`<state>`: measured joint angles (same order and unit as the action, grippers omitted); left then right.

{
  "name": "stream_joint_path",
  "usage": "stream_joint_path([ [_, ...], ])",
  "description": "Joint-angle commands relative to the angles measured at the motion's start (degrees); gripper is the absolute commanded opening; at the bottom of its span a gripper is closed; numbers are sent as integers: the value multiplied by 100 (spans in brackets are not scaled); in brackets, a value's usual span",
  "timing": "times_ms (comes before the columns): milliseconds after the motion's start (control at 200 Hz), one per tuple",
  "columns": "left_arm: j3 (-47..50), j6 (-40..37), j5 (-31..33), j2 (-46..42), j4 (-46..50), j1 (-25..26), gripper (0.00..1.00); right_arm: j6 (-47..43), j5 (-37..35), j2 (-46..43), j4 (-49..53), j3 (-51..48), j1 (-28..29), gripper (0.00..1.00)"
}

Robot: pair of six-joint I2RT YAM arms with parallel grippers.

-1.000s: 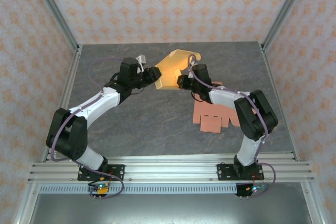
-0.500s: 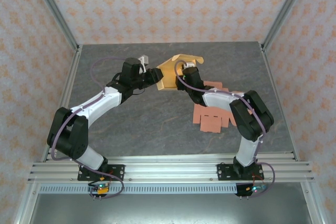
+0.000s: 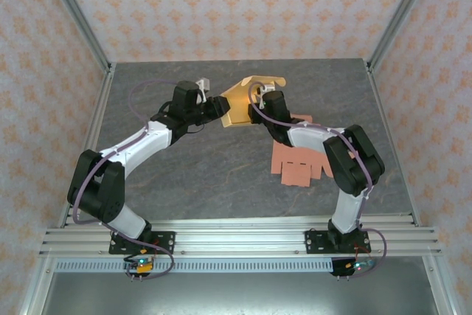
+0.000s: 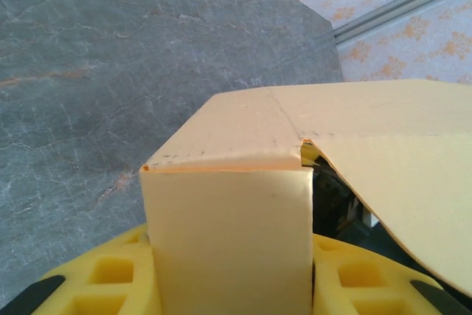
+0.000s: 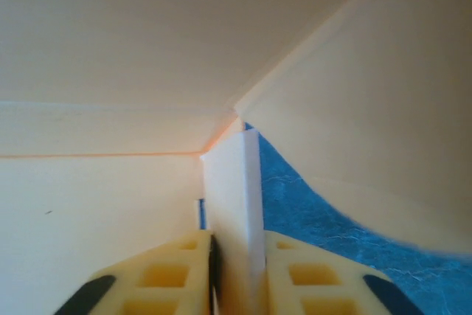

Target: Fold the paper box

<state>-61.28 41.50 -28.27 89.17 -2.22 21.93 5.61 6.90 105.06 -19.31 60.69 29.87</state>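
The yellow paper box [image 3: 247, 95], partly folded, hangs above the far middle of the table between both arms. My left gripper [image 3: 219, 107] is shut on the box's left end; in the left wrist view a folded panel [image 4: 228, 234] fills the gap between its yellow fingers [image 4: 96, 282]. My right gripper [image 3: 259, 108] reaches in from the right and is opening around a thin upright flap [image 5: 234, 197] of the box, which stands between both pads [image 5: 313, 278]. A wide box panel [image 5: 147, 49] spreads above it.
Flat pink cardboard blanks [image 3: 299, 164] lie on the grey table [image 3: 184, 175] under the right arm. Aluminium frame posts [image 3: 88, 42] and patterned walls close in the back and sides.
My right gripper has shifted a little and begun to open around the flap. The box has tilted and looks narrower. The left gripper has held still.
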Motion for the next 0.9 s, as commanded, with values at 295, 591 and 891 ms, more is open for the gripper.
stream_joint_path([
  [295, -441, 69, -500, -51, 16, 144, 17, 34, -1013, 26, 70, -289, -382, 13],
  [591, -311, 182, -224, -14, -59, 112, 18, 609, 1824, -1029, -1495, -1238, -811, 49],
  [891, -235, 122, -386, -103, -14, -28, 18, 1457, 2363, -2121, -1592, -1876, -1004, 60],
])
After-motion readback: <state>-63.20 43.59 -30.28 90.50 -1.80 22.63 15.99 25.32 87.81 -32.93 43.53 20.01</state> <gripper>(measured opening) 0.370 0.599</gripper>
